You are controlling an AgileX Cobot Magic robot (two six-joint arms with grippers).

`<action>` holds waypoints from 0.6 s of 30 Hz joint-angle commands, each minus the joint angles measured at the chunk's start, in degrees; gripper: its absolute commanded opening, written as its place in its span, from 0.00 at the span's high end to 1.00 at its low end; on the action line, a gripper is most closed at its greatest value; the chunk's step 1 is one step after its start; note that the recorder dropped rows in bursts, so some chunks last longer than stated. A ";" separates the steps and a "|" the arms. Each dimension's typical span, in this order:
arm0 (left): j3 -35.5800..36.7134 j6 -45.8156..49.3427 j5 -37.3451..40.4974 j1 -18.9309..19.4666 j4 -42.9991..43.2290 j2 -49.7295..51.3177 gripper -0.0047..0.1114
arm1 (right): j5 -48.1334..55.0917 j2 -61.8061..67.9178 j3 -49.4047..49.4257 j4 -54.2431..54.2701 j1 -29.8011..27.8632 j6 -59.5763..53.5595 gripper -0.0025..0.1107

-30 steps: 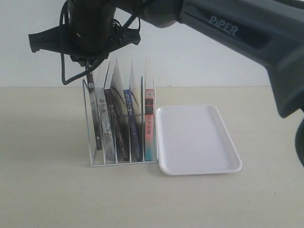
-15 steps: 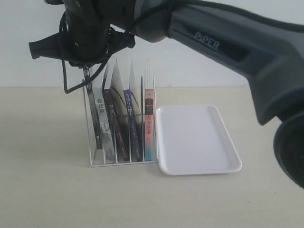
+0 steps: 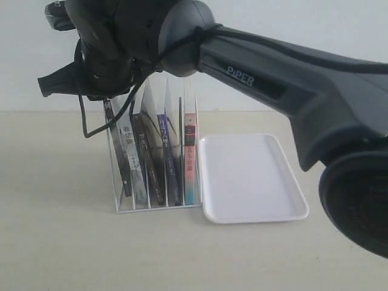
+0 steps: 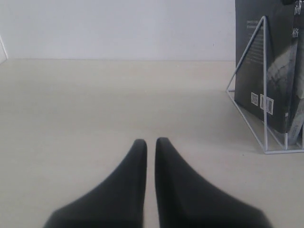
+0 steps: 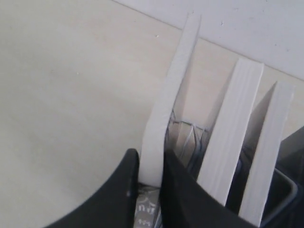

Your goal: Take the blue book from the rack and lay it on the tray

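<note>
The blue book [image 3: 166, 145] stands in the white wire rack [image 3: 115, 182], fourth from the left, showing its dark blue spine with white characters. The white tray [image 3: 251, 176] lies just right of the rack. My right arm reaches across over the rack's left end. Its gripper [image 5: 149, 159] is shut on the top page edge of the leftmost black-spined book [image 3: 121, 163], not on the blue one. My left gripper [image 4: 151, 141] is shut and empty, low over the table beside the rack [image 4: 264, 95].
A pink-and-teal-spined book [image 3: 190, 157] fills the rack's last slot against the tray. A light-spined book and a dark-spined one [image 3: 142, 157] stand between the gripped one and the blue one. A white wall runs behind the table.
My right arm has swung lower and nearer the camera, and the gripped black-spined book has sunk a little deeper into its slot. The other books and the tray have not moved.
</note>
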 commanded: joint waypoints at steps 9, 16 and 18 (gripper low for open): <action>0.22 0.12 -0.11 -0.46 0.17 -0.13 0.91 | 5.21 -2.38 -0.33 3.22 -0.04 -2.33 0.58; 0.22 0.12 -0.11 -0.46 0.17 -0.13 0.91 | 11.24 -10.63 -0.33 1.36 -0.04 -0.32 0.58; 0.22 0.12 -0.11 -0.46 0.17 -0.13 0.91 | 16.27 -12.12 -0.33 -3.45 -0.04 1.03 0.58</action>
